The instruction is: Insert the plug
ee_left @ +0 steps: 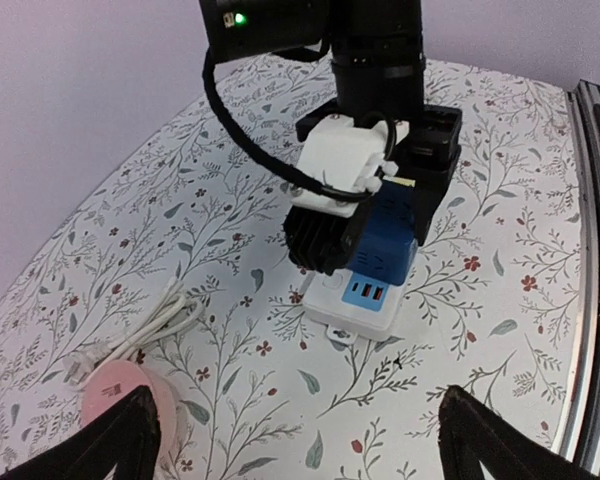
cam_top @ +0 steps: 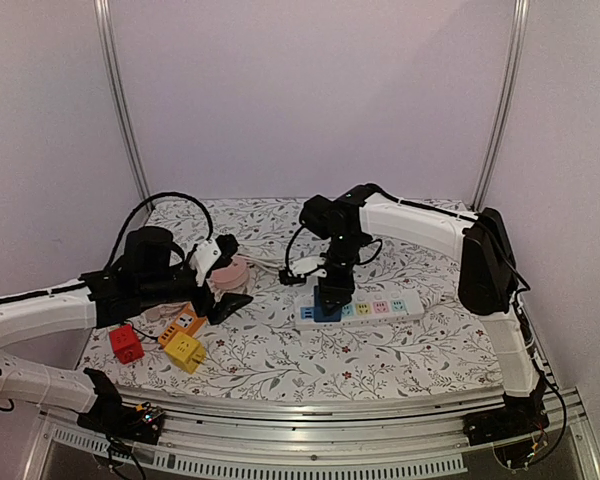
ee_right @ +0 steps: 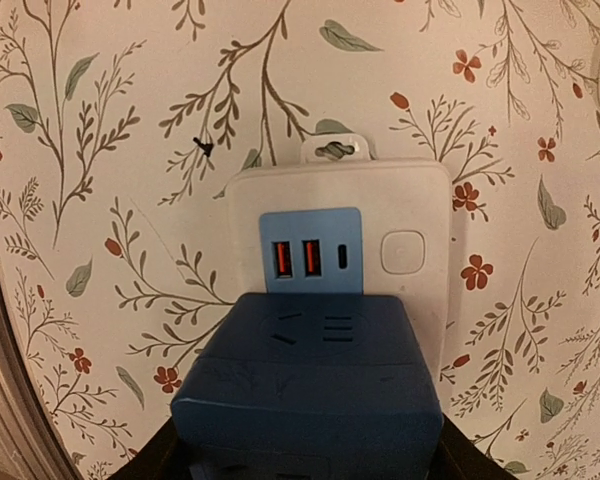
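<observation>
A white power strip (cam_top: pixel 380 308) with pastel sockets lies mid-table; its blue USB end shows in the right wrist view (ee_right: pixel 310 250) and in the left wrist view (ee_left: pixel 365 295). My right gripper (cam_top: pixel 330 300) points straight down, shut on a blue cube plug (ee_right: pixel 310 400) that sits on the strip's left end, just right of the USB panel. The cube also shows in the left wrist view (ee_left: pixel 388 240). My left gripper (ee_left: pixel 300 440) is open and empty, well above the cloth left of the strip, beside a pink round object (ee_left: pixel 120 395).
Red (cam_top: pixel 126 343) and yellow (cam_top: pixel 185 351) cube plugs and an orange power strip lie at the front left. The pink round object (cam_top: pixel 230 273) with a white cord (ee_left: pixel 130 335) is beside my left gripper. A metal rail (cam_top: pixel 320 410) runs along the table's near edge.
</observation>
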You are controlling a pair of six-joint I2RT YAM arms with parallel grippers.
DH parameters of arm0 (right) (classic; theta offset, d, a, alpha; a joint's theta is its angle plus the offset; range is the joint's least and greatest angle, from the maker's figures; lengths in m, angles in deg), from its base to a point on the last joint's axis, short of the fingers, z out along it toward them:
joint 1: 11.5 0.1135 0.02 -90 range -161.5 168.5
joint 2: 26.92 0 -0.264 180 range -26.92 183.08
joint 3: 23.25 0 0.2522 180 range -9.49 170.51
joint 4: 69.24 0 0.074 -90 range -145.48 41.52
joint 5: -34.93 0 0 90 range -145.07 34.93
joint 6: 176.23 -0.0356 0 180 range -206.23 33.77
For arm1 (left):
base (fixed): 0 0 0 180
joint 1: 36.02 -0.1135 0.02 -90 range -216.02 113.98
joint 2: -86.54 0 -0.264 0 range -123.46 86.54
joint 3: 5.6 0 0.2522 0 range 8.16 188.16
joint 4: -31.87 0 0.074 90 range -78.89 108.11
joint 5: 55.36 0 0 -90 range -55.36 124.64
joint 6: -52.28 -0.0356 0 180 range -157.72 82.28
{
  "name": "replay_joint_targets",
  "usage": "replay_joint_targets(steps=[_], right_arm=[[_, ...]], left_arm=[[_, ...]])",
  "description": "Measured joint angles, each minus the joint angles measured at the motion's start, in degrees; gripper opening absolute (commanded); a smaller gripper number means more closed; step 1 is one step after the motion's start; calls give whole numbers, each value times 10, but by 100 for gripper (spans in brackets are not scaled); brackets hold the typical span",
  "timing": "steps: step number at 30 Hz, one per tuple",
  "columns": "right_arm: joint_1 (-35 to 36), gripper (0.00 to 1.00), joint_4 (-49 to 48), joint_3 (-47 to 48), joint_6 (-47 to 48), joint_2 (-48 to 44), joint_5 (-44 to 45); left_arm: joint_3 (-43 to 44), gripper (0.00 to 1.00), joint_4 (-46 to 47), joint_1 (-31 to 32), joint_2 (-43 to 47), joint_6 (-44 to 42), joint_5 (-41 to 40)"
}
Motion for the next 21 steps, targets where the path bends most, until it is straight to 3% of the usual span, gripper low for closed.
replay_joint_targets(steps=[6, 8, 11, 15, 18, 21], right_arm=[[2, 97, -59, -38, -37, -3, 4], [3, 99, -81, -53, -51, 0, 8], [3, 99, -109, -53, -60, -5, -7], [3, 99, -134, -57, -61, -21, -27], [3, 99, -152, -75, -62, -52, -45], [3, 99, -174, -117, -66, -103, -61]], left_arm=[[107, 100, -200, -13, -1, -2, -67], [150, 99, -284, -16, 3, -62, -49], [199, 100, -430, -17, 16, -229, -9], [200, 100, -582, -18, 30, -423, -9], [171, 100, -652, -18, 13, -525, -13], [141, 100, -677, -18, -18, -573, -17]])
